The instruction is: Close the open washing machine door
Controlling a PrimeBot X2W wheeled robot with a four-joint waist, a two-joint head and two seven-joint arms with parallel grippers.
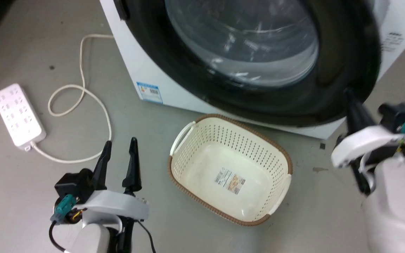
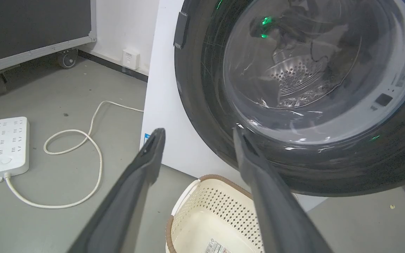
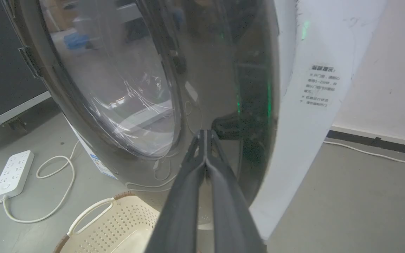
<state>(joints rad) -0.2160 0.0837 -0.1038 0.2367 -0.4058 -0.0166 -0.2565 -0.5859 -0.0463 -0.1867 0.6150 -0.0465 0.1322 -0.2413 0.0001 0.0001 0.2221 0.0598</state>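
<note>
We are setting our right gripper, fingers pinched together, against the black rim of the door near its free edge; our left gripper, spread wide, is hovering farther off.

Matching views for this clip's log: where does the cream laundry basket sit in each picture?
Head view: laundry basket at centre, below the washing machine door.
Left wrist view: bottom centre, cut by the lower edge.
Right wrist view: bottom left, partly cut off.
Shared landmark: white power strip on the floor, left in all three.
</note>
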